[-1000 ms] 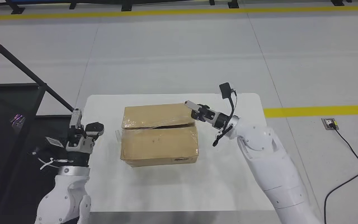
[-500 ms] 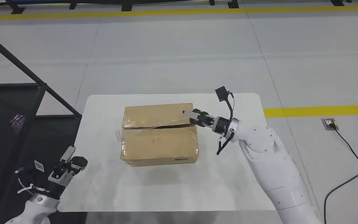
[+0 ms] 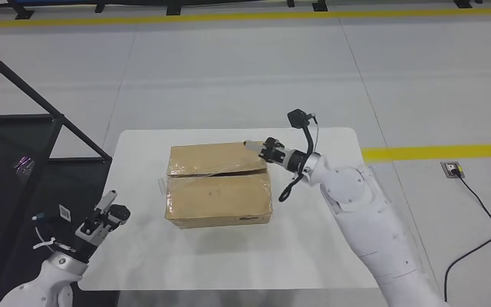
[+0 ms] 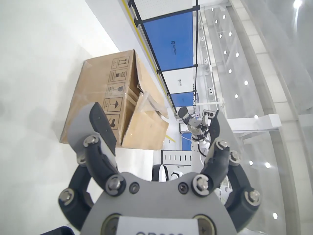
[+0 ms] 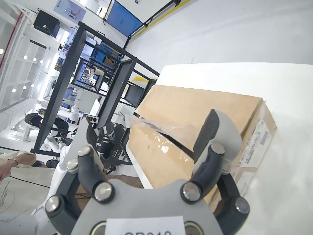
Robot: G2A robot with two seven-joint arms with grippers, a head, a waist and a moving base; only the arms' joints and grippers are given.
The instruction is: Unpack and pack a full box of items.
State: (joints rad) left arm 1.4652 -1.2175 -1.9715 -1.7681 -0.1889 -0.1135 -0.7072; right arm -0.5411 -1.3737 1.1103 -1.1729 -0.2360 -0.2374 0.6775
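A brown cardboard box stands in the middle of the white table, its two top flaps lying almost flat with a slit and loose clear tape between them. My right gripper is open just over the box's far right top corner; its wrist view looks along the box top between the gripper's spread fingers. My left gripper is open and empty, over the table's near left edge. The box is well beyond that gripper in the left wrist view.
A black metal frame stands left of the table. The tabletop in front of and to the right of the box is bare. Yellow floor lines run past on the right and at the back.
My right gripper has barely shifted, still over the box's far right top corner. My left arm dropped from beside the box down to the table's near left edge, then rose slightly.
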